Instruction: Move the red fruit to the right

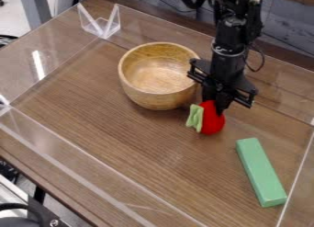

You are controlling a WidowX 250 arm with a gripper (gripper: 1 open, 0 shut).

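Your gripper [218, 105] is down on the red fruit [214, 119], right beside the wooden bowl [160, 76].

You can see its black fingers pinched onto the fruit's top, green leaf pointing left toward the bowl. A green block [260, 171] lies apart on the wooden table [110, 148], nearer you.

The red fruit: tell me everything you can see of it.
The red fruit is small, round and bright red, glossy like plastic, with a light green leaf piece on its left side. It sits on the wooden table, just right of the wooden bowl and up-left of the green block. The black gripper comes straight down onto its top, jaws closed on it.
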